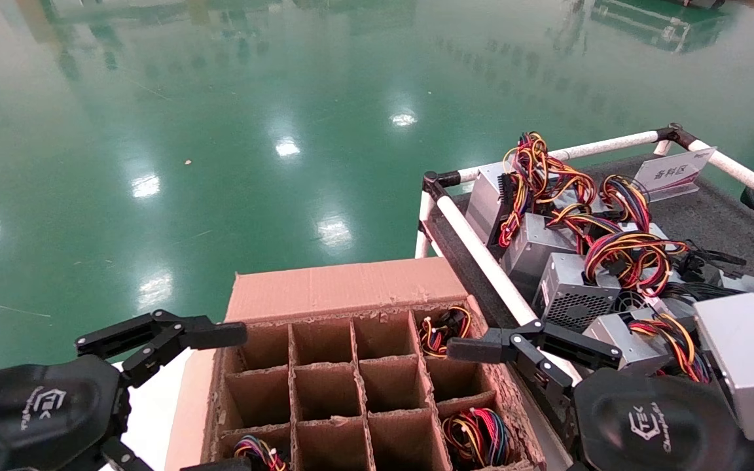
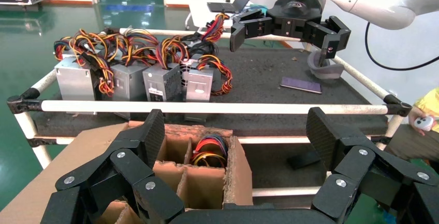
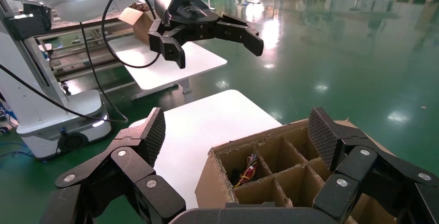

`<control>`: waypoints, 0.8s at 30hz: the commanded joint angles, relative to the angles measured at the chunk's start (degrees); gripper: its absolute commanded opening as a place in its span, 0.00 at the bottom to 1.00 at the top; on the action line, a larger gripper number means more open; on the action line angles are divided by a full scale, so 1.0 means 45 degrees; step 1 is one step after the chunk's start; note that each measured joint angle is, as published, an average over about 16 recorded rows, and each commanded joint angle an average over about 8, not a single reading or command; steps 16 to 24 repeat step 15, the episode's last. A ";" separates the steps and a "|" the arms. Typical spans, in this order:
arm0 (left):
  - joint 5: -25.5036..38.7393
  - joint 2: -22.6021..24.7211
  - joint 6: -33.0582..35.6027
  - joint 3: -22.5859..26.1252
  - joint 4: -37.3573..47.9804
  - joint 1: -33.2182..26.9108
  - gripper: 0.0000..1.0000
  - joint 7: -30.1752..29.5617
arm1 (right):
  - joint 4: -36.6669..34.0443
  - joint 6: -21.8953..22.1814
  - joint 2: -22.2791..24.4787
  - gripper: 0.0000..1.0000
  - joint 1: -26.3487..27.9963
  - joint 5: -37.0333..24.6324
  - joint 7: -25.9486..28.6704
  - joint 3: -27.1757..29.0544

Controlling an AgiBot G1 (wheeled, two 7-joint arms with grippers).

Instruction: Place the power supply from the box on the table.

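- Cardboard box (image 1: 364, 392) lay between both claws, under them.
- Left claw (image 1: 174, 356) hung wide open and empty at its left edge.
- Right claw (image 1: 482, 366) hung wide open and empty over its right wall, with a power supply (image 1: 439, 327) just beside its fingertip.
- Counter (image 1: 711, 216) lay beyond the right claw.

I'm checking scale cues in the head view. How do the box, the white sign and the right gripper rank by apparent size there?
1. The box, largest by far.
2. The right gripper, open over the box's right edge; it sits nearer the camera, so it looks inflated.
3. The white sign on the table, smallest; it is also farthest away.
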 commanded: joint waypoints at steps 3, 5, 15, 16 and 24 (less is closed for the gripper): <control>0.0000 0.0000 0.0000 0.0000 0.0000 0.0000 1.00 0.0000 | -0.0003 0.0000 0.0000 1.00 0.0003 -0.0003 0.0000 0.0000; 0.0000 0.0000 0.0000 0.0000 0.0000 0.0000 1.00 0.0000 | -0.0005 0.0000 0.0000 1.00 0.0005 -0.0004 0.0000 0.0000; 0.0000 0.0000 0.0000 0.0000 0.0000 0.0000 1.00 0.0000 | -0.0013 0.0000 0.0000 1.00 0.0008 -0.0004 0.0000 0.0000; 0.0000 0.0000 0.0000 0.0000 0.0000 0.0000 1.00 0.0000 | -0.0013 0.0000 0.0000 1.00 0.0008 -0.0004 0.0000 0.0000; 0.0000 0.0000 0.0000 0.0000 0.0000 0.0000 1.00 0.0000 | -0.0013 0.0000 0.0000 1.00 0.0008 -0.0004 0.0000 0.0000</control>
